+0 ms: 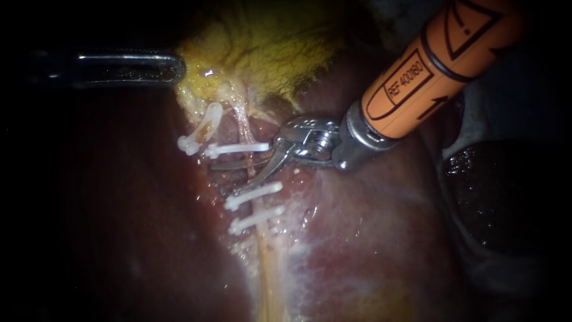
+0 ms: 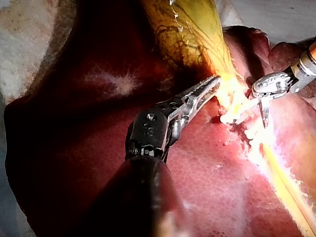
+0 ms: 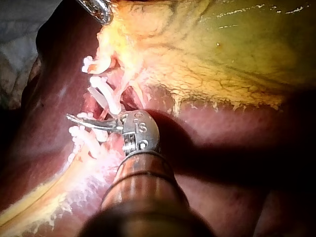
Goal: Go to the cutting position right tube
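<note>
Right instrument: curved steel blades spread, straddling the pale, clipped right tube between the upper white plastic clip and the lower pair. Left instrument: jaws pinch the yellow gallbladder. Advice: seat the tube deep between the blades, clear of the clips.

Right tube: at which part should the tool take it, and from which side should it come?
On the bare stretch of the right tube between the upper clip and the next clip below, coming crosswise from the side of the right instrument. The tube runs straight there, in the widest gap between clips; the open blades stand around it.
</note>
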`<state>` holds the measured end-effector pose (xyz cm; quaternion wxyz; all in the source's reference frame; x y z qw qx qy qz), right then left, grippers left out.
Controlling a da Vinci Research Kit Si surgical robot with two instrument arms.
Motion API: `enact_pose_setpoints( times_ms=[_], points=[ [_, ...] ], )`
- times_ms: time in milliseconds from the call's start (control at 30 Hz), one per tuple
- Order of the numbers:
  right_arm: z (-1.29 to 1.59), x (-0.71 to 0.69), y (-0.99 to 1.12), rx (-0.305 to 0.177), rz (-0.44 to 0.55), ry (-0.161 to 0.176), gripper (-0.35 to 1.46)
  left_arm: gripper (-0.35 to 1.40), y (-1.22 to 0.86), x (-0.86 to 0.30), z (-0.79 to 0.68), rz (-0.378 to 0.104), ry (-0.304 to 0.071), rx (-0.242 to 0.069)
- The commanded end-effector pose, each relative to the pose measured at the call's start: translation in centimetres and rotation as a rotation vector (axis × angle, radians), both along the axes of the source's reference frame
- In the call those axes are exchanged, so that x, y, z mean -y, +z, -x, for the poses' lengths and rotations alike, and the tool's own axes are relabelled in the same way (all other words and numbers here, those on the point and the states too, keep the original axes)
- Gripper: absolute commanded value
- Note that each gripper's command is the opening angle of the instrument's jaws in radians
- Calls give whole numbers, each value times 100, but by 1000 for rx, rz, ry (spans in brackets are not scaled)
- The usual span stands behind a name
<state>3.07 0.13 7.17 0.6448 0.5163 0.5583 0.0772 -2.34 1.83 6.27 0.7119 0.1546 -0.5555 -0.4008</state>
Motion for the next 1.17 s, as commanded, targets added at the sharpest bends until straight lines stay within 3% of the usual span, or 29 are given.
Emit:
enact_pose_setpoints(
  times_ms=[33, 500, 767, 1167],
  points=[
    [-2, 1, -1, -15, 9, 7, 82, -35, 0, 0, 0, 0, 0, 0],
    [-16, 19, -26, -159, 28, 68, 79, -35, 0, 0, 1, 0, 0, 0],
    [-20, 23, -44, -171, 24, 67, 79, -35, 0, 0, 1, 0, 0, 0],
    [-20, 22, -44, -176, 27, 66, 79, -35, 1, -1, 1, 0, 0, 0]
  ],
)
